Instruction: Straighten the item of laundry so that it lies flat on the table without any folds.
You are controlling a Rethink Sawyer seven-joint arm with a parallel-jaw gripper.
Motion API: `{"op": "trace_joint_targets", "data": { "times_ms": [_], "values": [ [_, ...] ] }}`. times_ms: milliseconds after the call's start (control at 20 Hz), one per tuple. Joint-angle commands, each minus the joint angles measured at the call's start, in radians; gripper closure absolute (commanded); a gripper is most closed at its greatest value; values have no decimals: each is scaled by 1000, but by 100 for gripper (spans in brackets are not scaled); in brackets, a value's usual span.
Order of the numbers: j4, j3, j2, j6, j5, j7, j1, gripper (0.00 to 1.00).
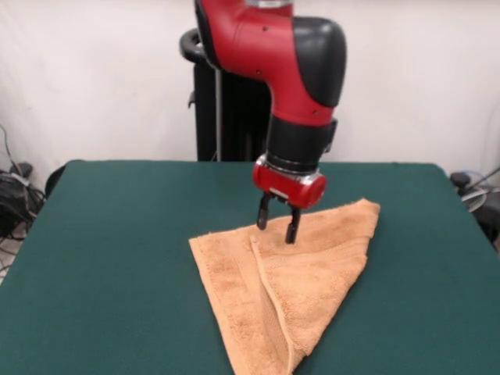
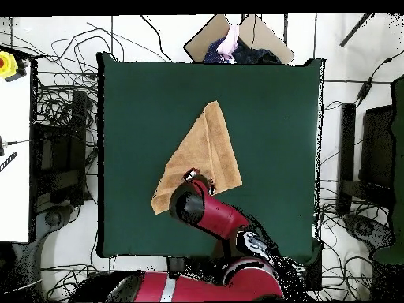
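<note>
The towel (image 1: 301, 285) is looking like rough, looped terry cloth, the table (image 1: 117, 258) is showing a matt felt top, and the arm's (image 1: 273, 43) plastic shell is shining glossy.

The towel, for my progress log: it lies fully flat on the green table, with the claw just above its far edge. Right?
Not fully flat. The front view shows the towel folded over into a triangle on the table, a folded edge running down its middle. The claw is over its far edge, as you say.
</note>
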Motion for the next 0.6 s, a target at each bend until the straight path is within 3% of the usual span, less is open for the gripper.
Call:
{"op": "trace_joint_targets", "data": {
  "times_ms": [50,600],
  "values": [
    [-94,5,105,133,-16,60,-37,0],
    [-150,26,149,123,-36,78,-41,0]
  ]
}}
